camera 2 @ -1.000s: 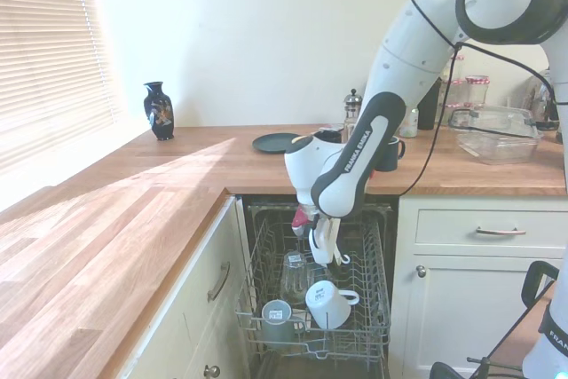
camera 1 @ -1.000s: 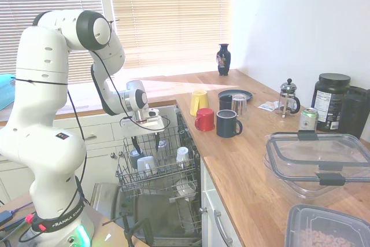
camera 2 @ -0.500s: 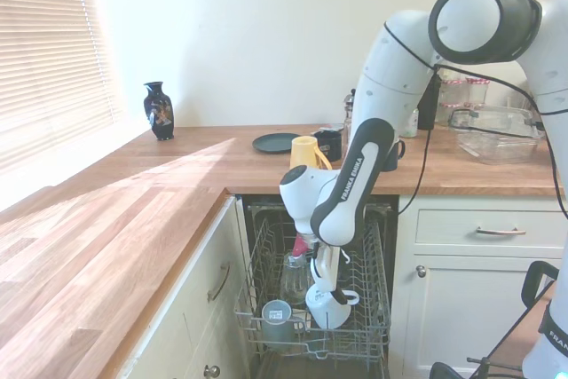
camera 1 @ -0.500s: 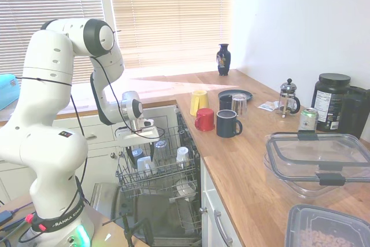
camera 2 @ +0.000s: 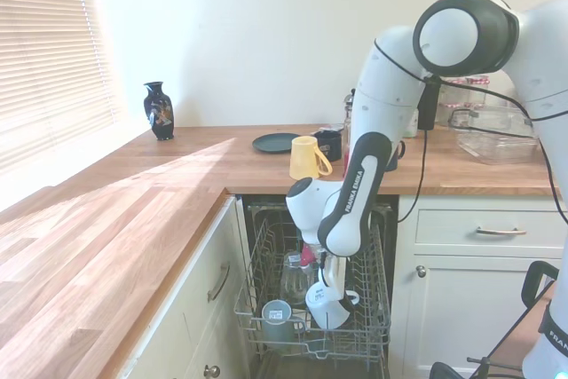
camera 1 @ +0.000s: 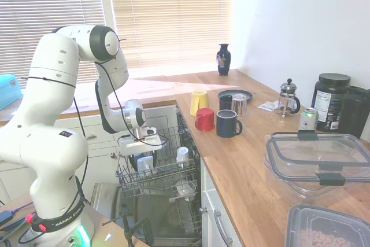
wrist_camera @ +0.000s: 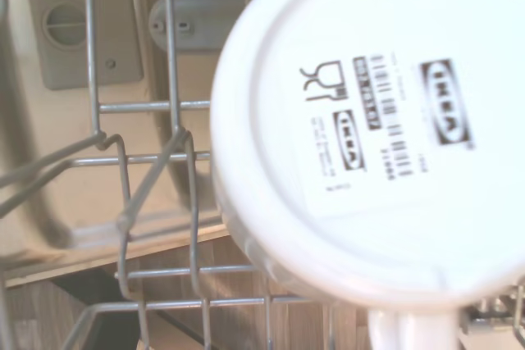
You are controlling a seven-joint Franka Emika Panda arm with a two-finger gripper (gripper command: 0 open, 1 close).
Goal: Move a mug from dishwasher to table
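My gripper (camera 2: 330, 283) is down in the grey wire rack (camera 2: 366, 330) of the built-in dishwasher (camera 1: 159, 195), right over the small, plain white ceramic mug (camera 2: 327, 305) — my fingers are apart on either side of it, but I cannot tell whether they are closed on it. The mug sits upside down near the rack's front, its handle (camera 2: 350, 296) sticking out sideways; up close its flat white base (wrist_camera: 373, 120) with a printed barcode label fills most of my wrist camera, the rack wires beside it. Just beside it in the rack stands a blue-grey mug (camera 2: 277, 319), also base up. The long light-brown wooden countertop (camera 1: 248, 160) carries a yellow mug (camera 1: 199, 102), a red mug (camera 1: 204, 119) and a dark blue mug (camera 1: 228, 124) near its edge above the dishwasher.
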